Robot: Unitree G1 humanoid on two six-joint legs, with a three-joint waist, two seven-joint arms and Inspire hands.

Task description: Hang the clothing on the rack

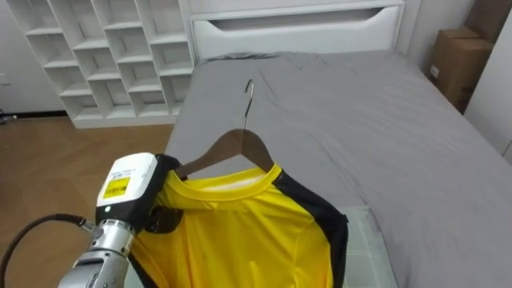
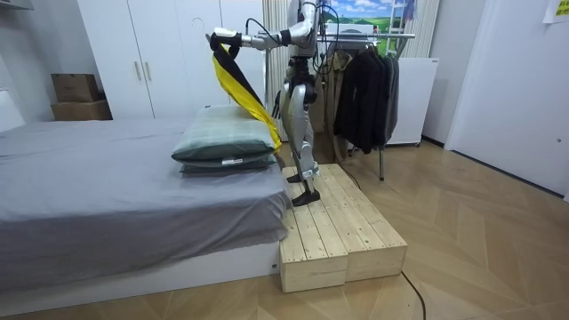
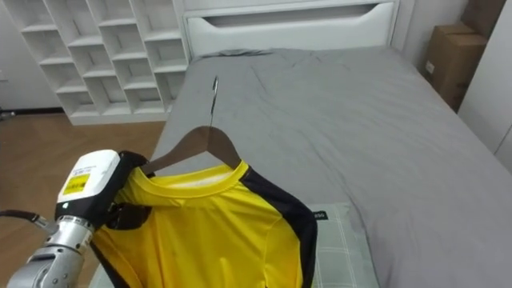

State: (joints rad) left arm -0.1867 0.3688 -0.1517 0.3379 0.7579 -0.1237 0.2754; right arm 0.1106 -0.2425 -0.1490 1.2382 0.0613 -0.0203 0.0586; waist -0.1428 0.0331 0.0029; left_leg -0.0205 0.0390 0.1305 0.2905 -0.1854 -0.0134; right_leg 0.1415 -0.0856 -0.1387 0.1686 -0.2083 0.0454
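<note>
Shirt: yellow shirt (image 1: 240, 232) with black trim, lower middle of the eye views; it sits on a wooden hanger (image 1: 232, 148) and is held up over the grey bed (image 1: 384, 120).
Hook: metal hook (image 1: 249, 96) points to the top of the frame, free of everything.
Left hand: my left hand (image 1: 132, 192), lower left of the frame; its fingers are closed round the hanger's shoulder end through the cloth.
Handling: I judge the shirt light, soft and prone to swing; tilted, it could slide off; the hanger is the stiff part, so I grip wood, never fabric alone.
Pillows: stacked pillows (image 2: 227, 142), left of centre in the room view, below the dangling shirt.
Rack: clothes rack (image 2: 369, 40) with dark garments (image 2: 364, 89), upper middle, behind the robot on its wooden platform (image 2: 338, 222); I expect to need a turn.
</note>
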